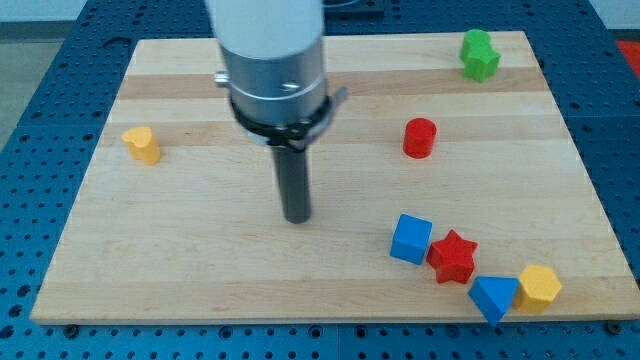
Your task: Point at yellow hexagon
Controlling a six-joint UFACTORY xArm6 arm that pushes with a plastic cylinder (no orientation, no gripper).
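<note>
The yellow hexagon (539,287) lies near the board's bottom right corner, touching a blue triangle (493,296) on its left. My tip (297,217) rests on the board near the middle, far to the left of the hexagon and a little higher in the view. A second yellow block (143,144), of unclear shape, sits at the view's left.
A red star (453,257) and a blue cube (411,239) sit in a row with the blue triangle. A red cylinder (420,137) stands right of centre. A green block (479,54) is at the top right. The wooden board (180,270) ends above a blue perforated table.
</note>
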